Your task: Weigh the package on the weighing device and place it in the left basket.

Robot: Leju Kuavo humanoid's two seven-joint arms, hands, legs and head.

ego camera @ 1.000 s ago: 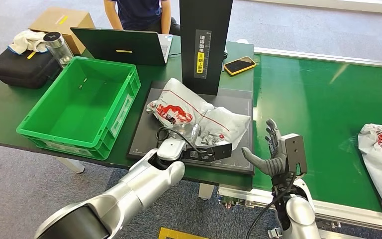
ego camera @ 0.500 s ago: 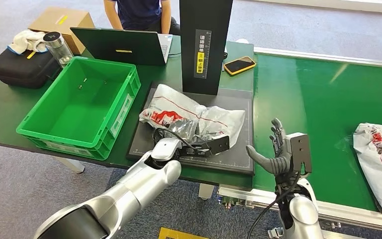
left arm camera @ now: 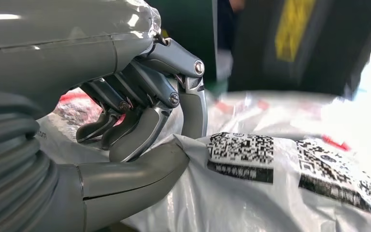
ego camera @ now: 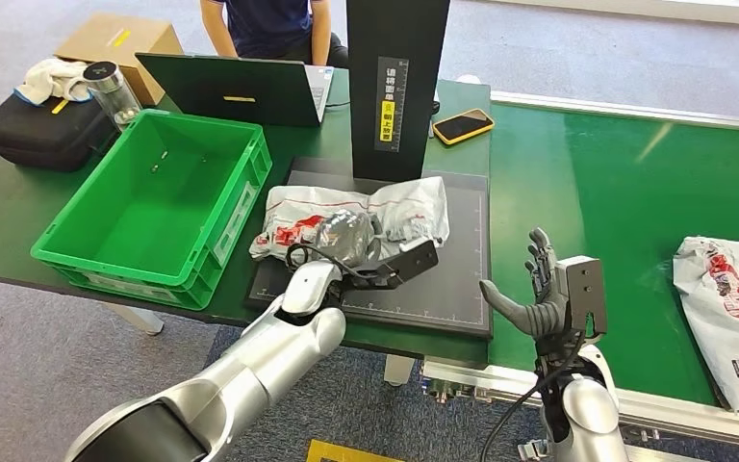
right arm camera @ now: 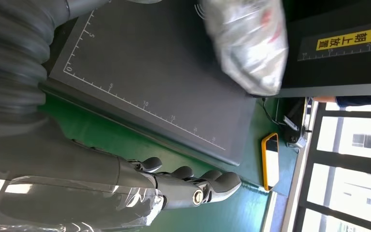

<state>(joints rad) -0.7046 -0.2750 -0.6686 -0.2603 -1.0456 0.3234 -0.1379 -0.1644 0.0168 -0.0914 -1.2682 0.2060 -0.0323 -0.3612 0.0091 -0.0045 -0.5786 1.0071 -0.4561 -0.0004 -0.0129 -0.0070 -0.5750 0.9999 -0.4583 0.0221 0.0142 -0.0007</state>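
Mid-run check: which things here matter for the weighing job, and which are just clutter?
Job: package gripped by left hand; weighing device; green basket.
Clutter: laptop, phone, black case, cardboard box, second package on belt.

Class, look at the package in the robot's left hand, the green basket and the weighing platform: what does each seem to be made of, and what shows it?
Package: thin glossy plastic film, likely a mailer bag; it crumples and glints. Green basket: rigid moulded plastic, by its smooth walls and ribbed rim. Weighing platform: matte dark surface with printed ruler marks; plastic or coated metal, unclear. The left hand grips the package.
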